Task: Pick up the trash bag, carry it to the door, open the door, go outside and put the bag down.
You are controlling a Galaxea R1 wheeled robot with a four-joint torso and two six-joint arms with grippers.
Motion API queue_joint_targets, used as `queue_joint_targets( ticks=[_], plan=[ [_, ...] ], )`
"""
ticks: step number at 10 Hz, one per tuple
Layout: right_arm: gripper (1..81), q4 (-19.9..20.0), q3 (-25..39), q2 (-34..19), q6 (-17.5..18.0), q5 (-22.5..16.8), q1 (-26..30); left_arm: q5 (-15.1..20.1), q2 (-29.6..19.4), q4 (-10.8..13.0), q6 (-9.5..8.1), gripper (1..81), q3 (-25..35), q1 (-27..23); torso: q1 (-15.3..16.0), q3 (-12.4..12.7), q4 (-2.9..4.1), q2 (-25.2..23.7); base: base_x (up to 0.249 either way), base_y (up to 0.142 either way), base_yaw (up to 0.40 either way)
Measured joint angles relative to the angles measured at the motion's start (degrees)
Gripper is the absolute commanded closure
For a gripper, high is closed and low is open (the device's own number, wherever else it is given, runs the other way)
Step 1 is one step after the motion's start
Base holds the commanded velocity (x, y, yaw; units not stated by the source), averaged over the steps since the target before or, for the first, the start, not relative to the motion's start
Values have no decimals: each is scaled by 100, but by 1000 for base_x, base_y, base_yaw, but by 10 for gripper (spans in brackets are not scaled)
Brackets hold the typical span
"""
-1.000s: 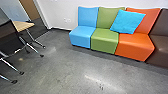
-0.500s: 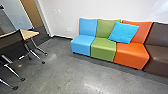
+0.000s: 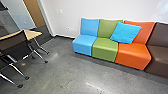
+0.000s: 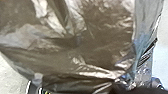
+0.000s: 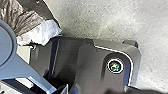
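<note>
Large in the left wrist view is the trash bag (image 4: 100, 42), brownish, shiny and creased, with thinner see-through plastic bunched along one side. In the right wrist view, part of the same bag (image 5: 17, 17) shows close to the robot's dark base, with a whitish crumpled piece (image 5: 43, 32) at its edge. How either gripper stands against the bag cannot be made out. A brown door-like panel (image 3: 33, 12) stands beyond an opening in the head view's upper left.
A row of blue, green, orange and brown seats (image 3: 105, 51) lines the wall, with a turquoise pillow (image 3: 125, 32) on it. At left stand a dark-backed chair (image 3: 15, 43) and a light-topped table (image 3: 33, 34) on thin metal legs. Grey floor (image 3: 65, 72) lies ahead.
The head view has tilted upward, bringing more wall into sight, then shifted slightly so the seats and table sit farther right. The furniture itself has not moved.
</note>
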Motion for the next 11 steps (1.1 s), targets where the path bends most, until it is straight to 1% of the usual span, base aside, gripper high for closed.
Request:
queue_joint_targets(
  ticks=[1,2,3,4,5,6,7,8,9,10,11],
  plan=[
    [10,-2,-26,80,0,0,-4,-18,41,20,2,811,0,63,-103,22,157,162,0,0,0],
    [10,-2,-23,121,-2,21,44,-11,28,34,2,811,-2,133,-190,35,282,304,0,0,0],
    [10,-2,-26,122,-2,41,79,-13,20,34,2,811,-13,185,-284,35,339,448,0,0,0],
    [10,-2,-63,122,-2,39,77,-22,41,37,2,811,-17,195,-400,35,350,632,0,0,0],
    [10,-2,-111,138,-2,32,55,-28,72,39,2,811,-30,195,-513,35,345,807,0,0,0],
    [10,-2,-177,196,-2,28,46,-33,107,52,5,811,-111,210,-610,37,286,955,0,0,0],
    [10,0,-201,267,-2,50,60,-28,132,59,13,811,-177,221,-706,37,148,1106,0,0,0],
    [10,-2,-205,258,-2,48,44,-28,134,80,63,811,-179,229,-830,46,-44,1303,0,0,0],
    [10,-2,-224,249,-2,45,18,-24,134,98,99,811,-184,236,-951,74,-221,1493,0,0,0],
    [10,-2,-245,245,-2,45,-72,-38,132,102,211,811,-184,265,-1053,98,-370,1666,0,0,0],
    [10,-4,-246,258,-2,30,-113,-44,134,105,219,811,-184,345,-1119,116,-435,1777,0,0,0]
  ],
)
